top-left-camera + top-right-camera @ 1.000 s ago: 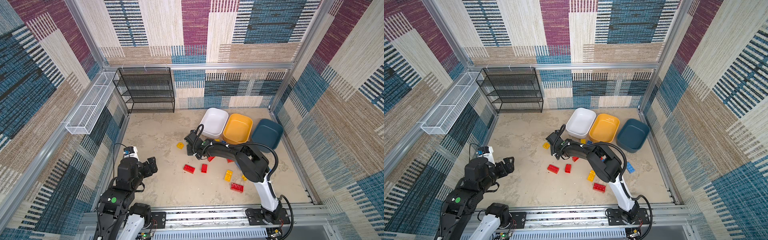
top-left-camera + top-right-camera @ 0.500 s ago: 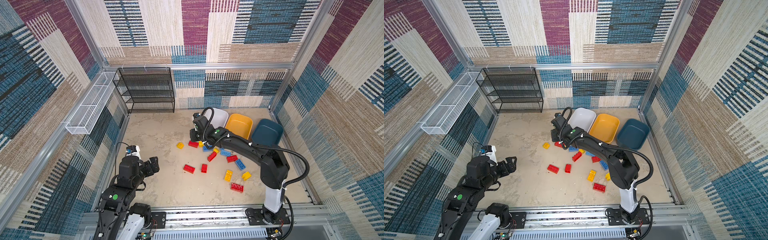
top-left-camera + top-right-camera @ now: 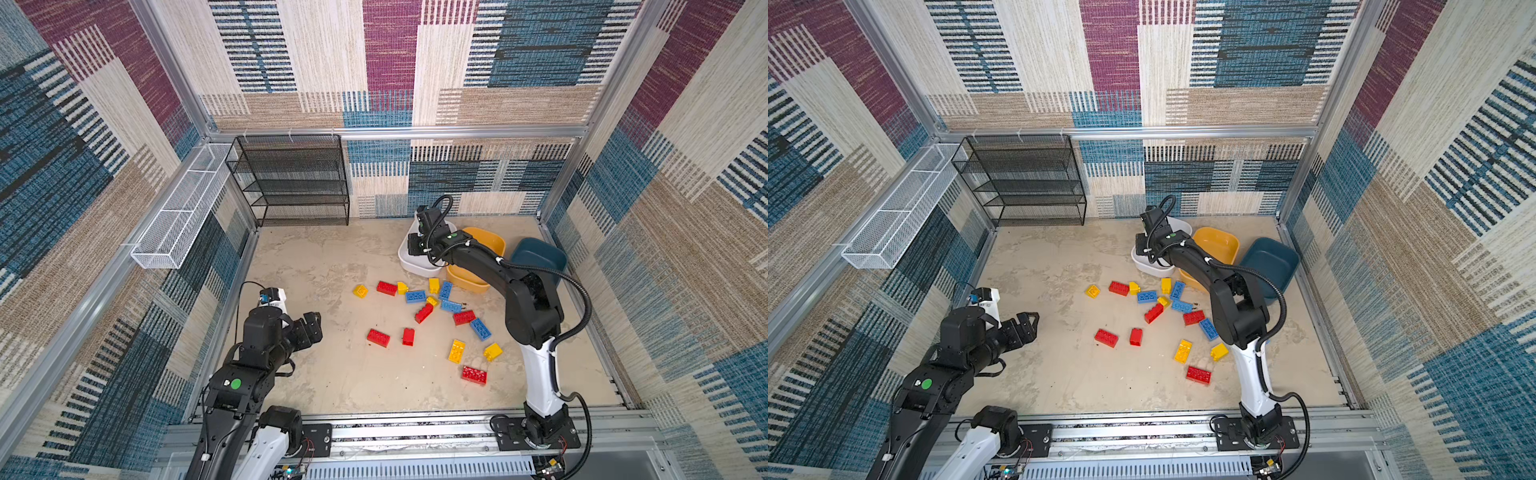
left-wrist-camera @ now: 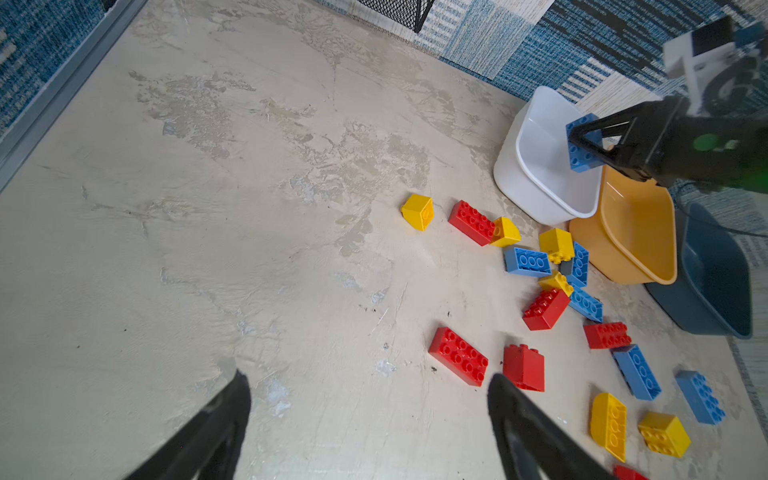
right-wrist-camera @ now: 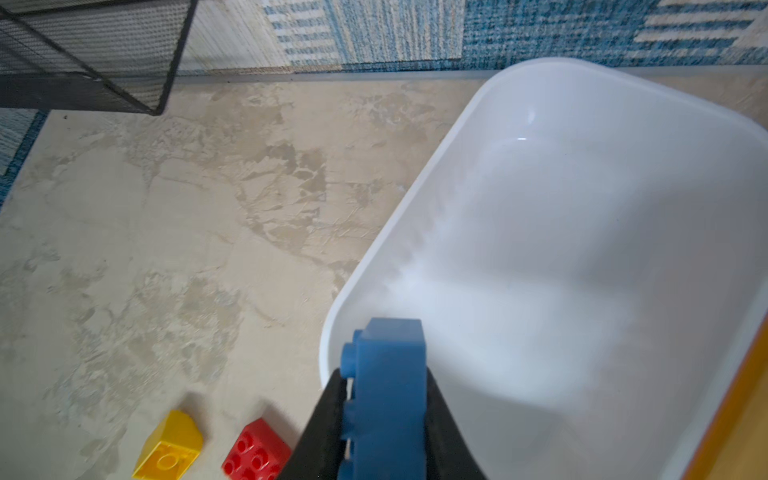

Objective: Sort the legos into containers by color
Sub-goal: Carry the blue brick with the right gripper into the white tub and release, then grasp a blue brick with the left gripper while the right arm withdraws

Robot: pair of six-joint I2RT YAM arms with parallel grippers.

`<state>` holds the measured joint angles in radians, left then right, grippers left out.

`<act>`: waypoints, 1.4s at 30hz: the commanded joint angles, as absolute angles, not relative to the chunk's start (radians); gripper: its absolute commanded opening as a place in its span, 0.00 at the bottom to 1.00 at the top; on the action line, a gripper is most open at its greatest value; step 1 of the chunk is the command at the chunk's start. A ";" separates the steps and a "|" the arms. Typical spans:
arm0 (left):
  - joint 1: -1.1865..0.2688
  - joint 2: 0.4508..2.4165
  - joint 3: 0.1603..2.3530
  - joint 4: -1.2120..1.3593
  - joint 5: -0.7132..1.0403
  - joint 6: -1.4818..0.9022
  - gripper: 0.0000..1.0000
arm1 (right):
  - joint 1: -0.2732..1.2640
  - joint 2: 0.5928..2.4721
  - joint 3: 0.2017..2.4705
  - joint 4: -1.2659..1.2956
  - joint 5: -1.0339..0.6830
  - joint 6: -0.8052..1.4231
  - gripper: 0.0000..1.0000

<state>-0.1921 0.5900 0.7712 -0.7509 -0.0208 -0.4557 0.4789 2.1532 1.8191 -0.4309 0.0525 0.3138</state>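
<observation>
Sorting is judged barely begun: a blue brick (image 5: pixel 388 374) is clenched in the right pincer (image 4: pixel 588 143) over the empty white tub (image 5: pixel 561 232) at one o'clock on the bench (image 3: pixel 332 257), the left pincer (image 4: pixel 369 380) is spread empty at eight o'clock, and the other legos (image 3: pixel 423 312) are left scattered around centre.

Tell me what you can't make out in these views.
Blue studded plastic brick in the right gripper: hidden beneath the right arm in both top views; right wrist view's edge cuts off one end.
Yellow-orange plastic tub: that arm crosses it in both top views, hiding part of its floor.
Dark teal plastic tub: near side hidden behind that arm's elbow in both top views.
</observation>
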 commanded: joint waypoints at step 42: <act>-0.708 1.868 1.487 -0.659 -0.002 -0.272 0.80 | 0.439 0.616 0.497 0.053 0.010 0.374 0.96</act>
<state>-0.6991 1.8210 1.4567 -0.6891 0.0509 -0.2474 0.4381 0.6491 0.5056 0.0448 -0.0067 0.3447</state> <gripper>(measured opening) 0.822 0.956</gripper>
